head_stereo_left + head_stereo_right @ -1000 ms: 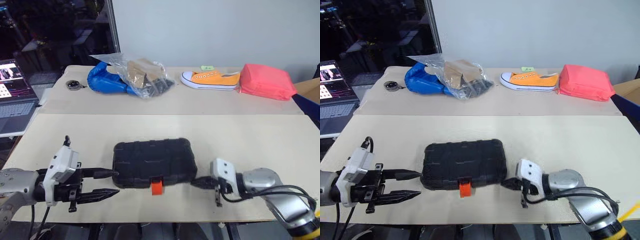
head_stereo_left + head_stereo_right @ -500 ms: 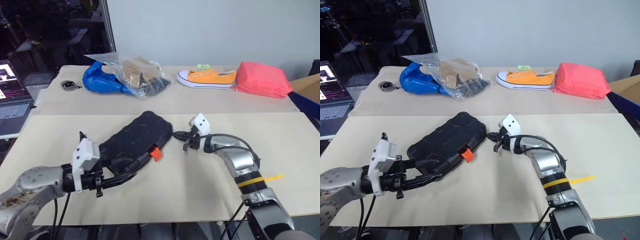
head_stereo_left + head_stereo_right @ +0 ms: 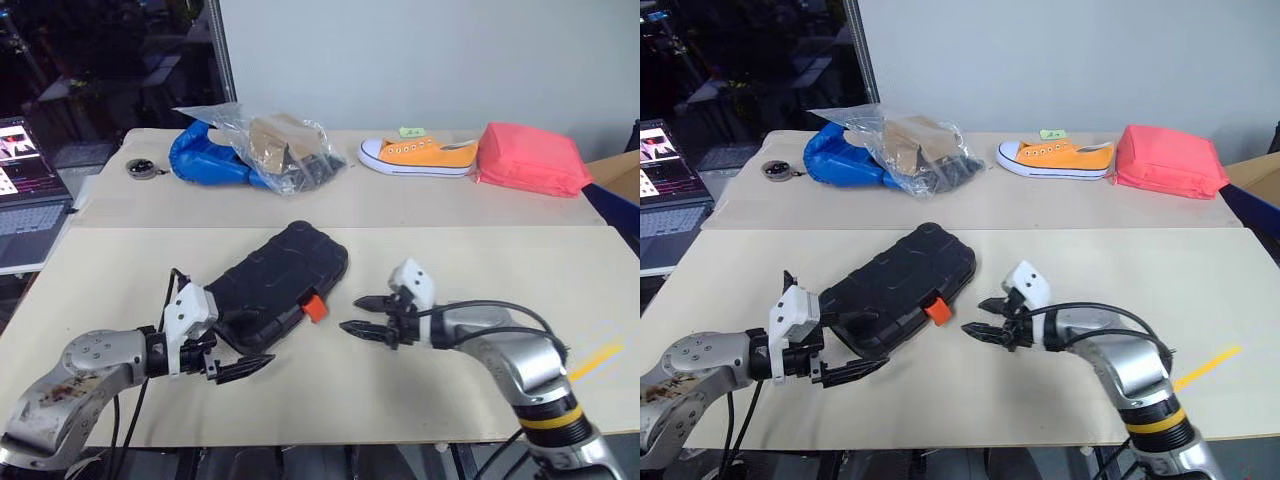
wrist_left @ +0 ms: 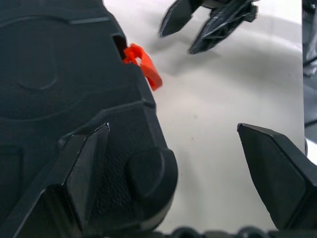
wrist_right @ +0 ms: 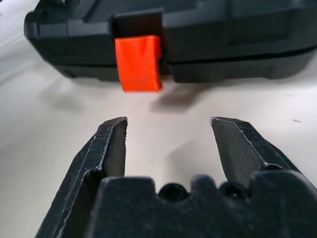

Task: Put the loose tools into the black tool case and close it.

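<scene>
Closed black case (image 3: 271,279) lying askew mid-surface (image 3: 420,400), both claws beside it, holding nothing.

Item: case, ribbed shell up, orange latch (image 3: 314,307) on its near long edge, which faces the right claw (image 3: 364,315). Right claw: just right of the latch, jaws parted, apart from it. Left claw (image 3: 238,358): at the case's near-left corner, jaws spread wide, one finger (image 4: 81,163) seemingly against the shell, the other on the bare side. Beyond the case: plastic bag (image 3: 270,148) with blue bundle, orange shoe (image 3: 420,157), pink pack (image 3: 532,160). Left of it: laptop (image 3: 25,195). No loose tools visible; probably the case must be opened first. Advice: pin the shell with the left claw so the case cannot slide, bring the right claw square to the latch, flip it up. Markings: none legible on case; small tag by the shoe unreadable.
</scene>
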